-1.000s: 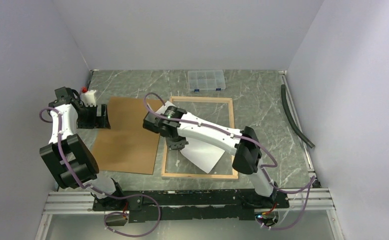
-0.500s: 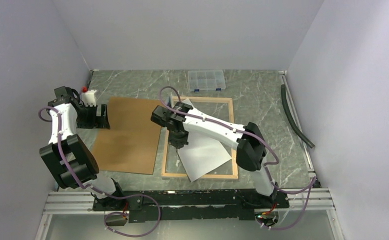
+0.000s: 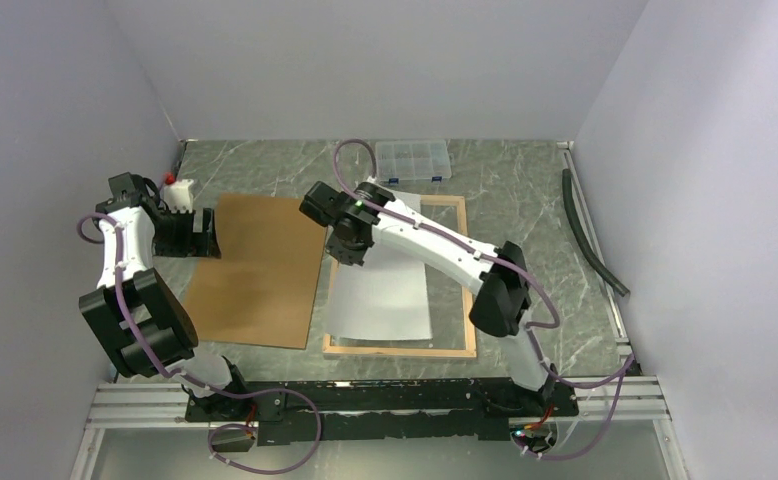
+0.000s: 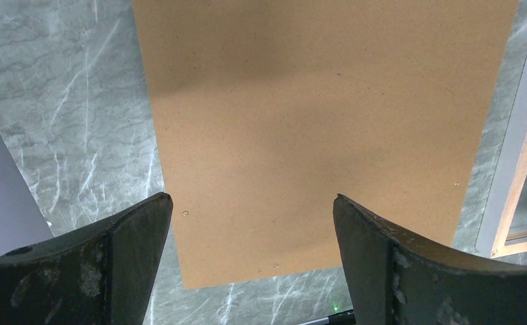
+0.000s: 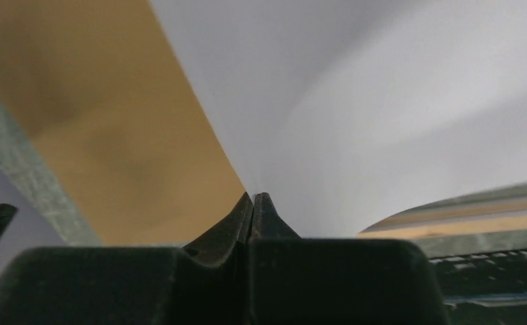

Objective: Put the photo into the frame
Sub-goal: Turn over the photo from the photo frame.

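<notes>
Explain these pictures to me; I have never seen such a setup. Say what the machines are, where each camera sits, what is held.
Two robot arms, left and right, are bolted at the near edge. The wide picture looks down from above; the other two come from wrist cameras. On the green marbled table lie a brown fibreboard sheet, a light wood picture frame and a clear plastic compartment box. The right gripper is shut on a large white sheet, the photo's plain back, lying across the frame. The left gripper is open and empty above the brown sheet.
</notes>
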### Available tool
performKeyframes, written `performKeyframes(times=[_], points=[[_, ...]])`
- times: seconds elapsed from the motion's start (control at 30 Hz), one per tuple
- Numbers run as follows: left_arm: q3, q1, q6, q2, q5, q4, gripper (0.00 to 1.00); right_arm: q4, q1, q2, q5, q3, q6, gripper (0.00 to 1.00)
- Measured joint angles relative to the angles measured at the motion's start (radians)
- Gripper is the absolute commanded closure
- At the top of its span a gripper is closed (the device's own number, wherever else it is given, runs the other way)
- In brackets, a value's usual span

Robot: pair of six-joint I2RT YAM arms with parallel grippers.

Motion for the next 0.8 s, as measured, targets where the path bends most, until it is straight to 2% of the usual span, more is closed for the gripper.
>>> performKeyframes(times=[0.2, 0.43, 0.8], points=[[-0.002, 0.0, 0.001, 0.0, 0.0, 0.0, 0.06, 0.01, -0.013, 0.07, 0.016, 0.066, 0.025, 1.0], [-0.002, 0.0, 0.002, 0.0, 0.0, 0.002, 0.06, 0.009, -0.043, 0.074, 0.074, -0.007, 0.018, 1.0], [-0.012, 0.0, 0.002, 0.0, 0.0, 0.007, 0.06, 0.014, -0.066, 0.074, 0.059, -0.035, -0.217, 1.0]])
